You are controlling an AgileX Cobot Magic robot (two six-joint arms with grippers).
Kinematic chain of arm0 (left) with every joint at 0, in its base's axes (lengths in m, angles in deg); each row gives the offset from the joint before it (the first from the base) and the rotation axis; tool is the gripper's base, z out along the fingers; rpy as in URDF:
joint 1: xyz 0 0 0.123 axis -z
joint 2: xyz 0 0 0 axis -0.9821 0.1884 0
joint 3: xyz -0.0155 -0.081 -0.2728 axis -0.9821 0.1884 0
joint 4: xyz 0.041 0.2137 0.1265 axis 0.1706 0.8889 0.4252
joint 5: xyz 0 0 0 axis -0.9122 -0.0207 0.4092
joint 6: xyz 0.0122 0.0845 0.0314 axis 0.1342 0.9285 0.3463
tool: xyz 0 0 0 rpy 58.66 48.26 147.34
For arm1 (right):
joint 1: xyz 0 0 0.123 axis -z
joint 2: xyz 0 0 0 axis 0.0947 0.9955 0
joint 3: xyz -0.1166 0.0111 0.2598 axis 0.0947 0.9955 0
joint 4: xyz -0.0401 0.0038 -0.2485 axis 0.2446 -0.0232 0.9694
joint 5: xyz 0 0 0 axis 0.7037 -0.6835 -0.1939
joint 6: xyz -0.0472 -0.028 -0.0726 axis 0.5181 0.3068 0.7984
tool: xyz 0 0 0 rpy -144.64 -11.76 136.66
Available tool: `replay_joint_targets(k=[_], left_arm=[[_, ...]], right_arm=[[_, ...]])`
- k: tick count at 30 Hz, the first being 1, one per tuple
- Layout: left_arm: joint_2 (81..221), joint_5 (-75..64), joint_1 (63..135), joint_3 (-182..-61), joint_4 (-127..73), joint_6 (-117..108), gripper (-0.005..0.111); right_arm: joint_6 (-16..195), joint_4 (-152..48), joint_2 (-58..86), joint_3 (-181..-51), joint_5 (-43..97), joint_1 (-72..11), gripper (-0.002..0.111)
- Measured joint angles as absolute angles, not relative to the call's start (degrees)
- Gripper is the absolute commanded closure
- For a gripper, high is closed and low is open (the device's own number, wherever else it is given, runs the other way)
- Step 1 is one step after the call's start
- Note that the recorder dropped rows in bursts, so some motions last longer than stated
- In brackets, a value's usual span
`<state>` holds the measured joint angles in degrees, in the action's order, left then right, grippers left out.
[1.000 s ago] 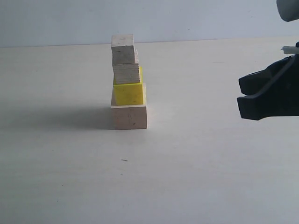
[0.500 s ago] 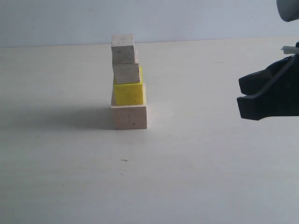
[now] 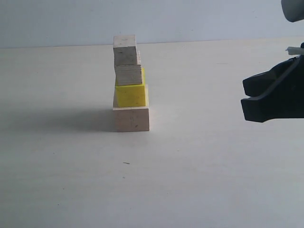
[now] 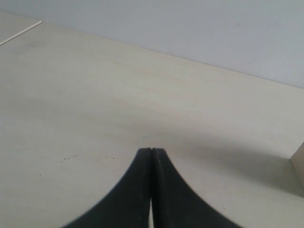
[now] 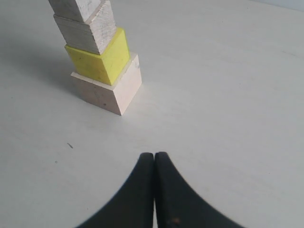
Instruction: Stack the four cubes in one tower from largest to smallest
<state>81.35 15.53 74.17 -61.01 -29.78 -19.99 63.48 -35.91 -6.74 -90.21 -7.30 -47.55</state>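
Nothing has changed over the last second. The tower [image 3: 129, 85] stands left of centre on the counter [image 3: 199, 166], all four cubes stacked. The right end effector [image 3: 244, 96], at the right edge, is pressed together and empty. The left end effector [image 4: 151, 151] is likewise. The task looks complete.

The large cube [image 3: 131, 119] sat on the table [image 3: 199, 180], bearing the medium cube [image 3: 130, 96], lower small cube [image 3: 128, 75], then upper small cube [image 3: 125, 50]; the right gripper [image 3: 244, 96] hung at their three o'clock.
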Motion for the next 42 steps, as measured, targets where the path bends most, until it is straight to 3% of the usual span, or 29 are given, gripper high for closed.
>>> replay_joint_targets(k=[9,18,24,33,42], left_arm=[[81.35,15.53,74.17,-61.01,-29.78,-19.99,0.107],[81.35,15.53,74.17,-61.01,-29.68,-19.88,0.107],[81.35,15.53,74.17,-61.01,-29.68,-19.88,0.107],[81.35,15.53,74.17,-61.01,-29.68,-19.88,0.107],[81.35,15.53,74.17,-61.01,-29.68,-19.88,0.107]], right_arm=[[63.48,-30.09,-9.42,-90.21,-6.82,-45.05,0.108],[63.48,-37.08,-21.22,-88.87,-6.35,-16.64,0.108],[64.82,-37.86,-33.10,-82.24,-6.35,-7.29,0.108],[65.49,-37.44,-51.83,-64.84,2.36,-5.77,0.108],[65.49,-37.44,-54.28,-55.56,8.02,-5.68,0.108]])
